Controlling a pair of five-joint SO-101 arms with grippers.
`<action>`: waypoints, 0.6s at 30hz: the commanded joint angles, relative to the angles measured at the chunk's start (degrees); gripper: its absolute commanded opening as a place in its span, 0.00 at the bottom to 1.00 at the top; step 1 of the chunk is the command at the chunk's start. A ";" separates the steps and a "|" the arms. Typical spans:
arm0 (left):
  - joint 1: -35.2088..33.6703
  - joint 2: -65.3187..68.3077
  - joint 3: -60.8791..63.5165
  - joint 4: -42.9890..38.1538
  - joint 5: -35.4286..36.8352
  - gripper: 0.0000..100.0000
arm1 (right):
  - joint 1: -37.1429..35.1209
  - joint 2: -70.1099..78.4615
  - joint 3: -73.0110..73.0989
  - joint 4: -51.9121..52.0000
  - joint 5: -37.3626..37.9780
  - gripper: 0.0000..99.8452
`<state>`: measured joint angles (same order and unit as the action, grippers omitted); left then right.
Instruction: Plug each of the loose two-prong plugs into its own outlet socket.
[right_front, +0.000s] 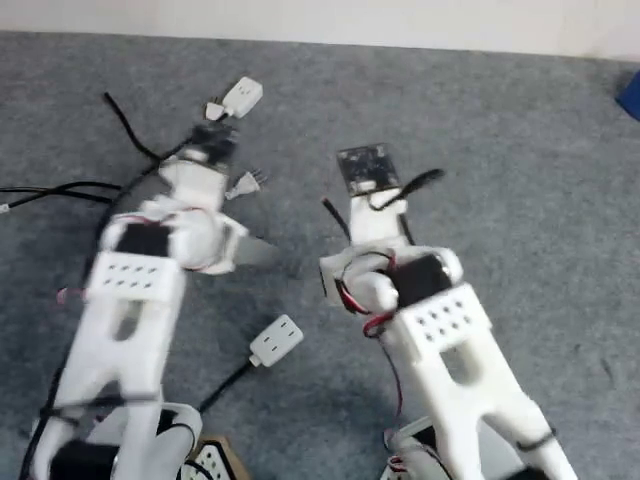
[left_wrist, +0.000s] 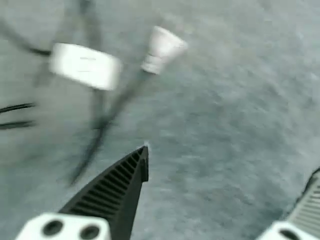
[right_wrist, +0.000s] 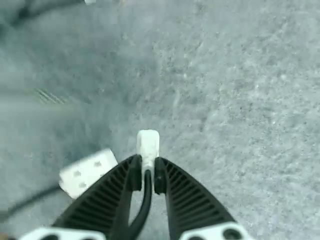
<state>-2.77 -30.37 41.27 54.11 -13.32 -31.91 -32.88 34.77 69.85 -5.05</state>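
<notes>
**Right gripper (right_wrist: 147, 167) clamping 1 plug, left gripper (left_wrist: 230, 165) gaping**

The right gripper is pinching a white plug (right_wrist: 148, 142) between closed fingers, just beside an outlet socket (right_wrist: 87, 172) lying on the grey mat (right_wrist: 240, 100); the left gripper is hanging wide apart, gripping nothing, near a second plug (left_wrist: 162, 48) and a second socket (left_wrist: 85, 65).

The right hand (right_wrist: 145, 172) partly hides an outlet socket (right_wrist: 86, 172); the prongs of its plug (right_wrist: 148, 142) cannot be told.

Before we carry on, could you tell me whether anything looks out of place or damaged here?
Nothing looks damaged. The right end effector grips a plug with its cord trailing back between the fingers; black cords sprawl loosely on the table.
</notes>
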 joint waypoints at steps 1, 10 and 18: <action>-6.37 -8.04 3.82 -1.23 1.67 0.45 | -4.62 9.10 -8.75 5.32 5.89 0.01; -9.01 -9.98 11.30 -5.45 1.49 0.46 | -7.96 23.78 -38.55 23.52 9.32 0.01; -12.18 -6.81 11.30 -7.21 1.49 0.46 | -13.93 27.91 -40.75 24.84 6.33 0.01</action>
<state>-13.41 -38.37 53.32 48.84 -12.18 -43.52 -5.10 -3.12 94.37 2.42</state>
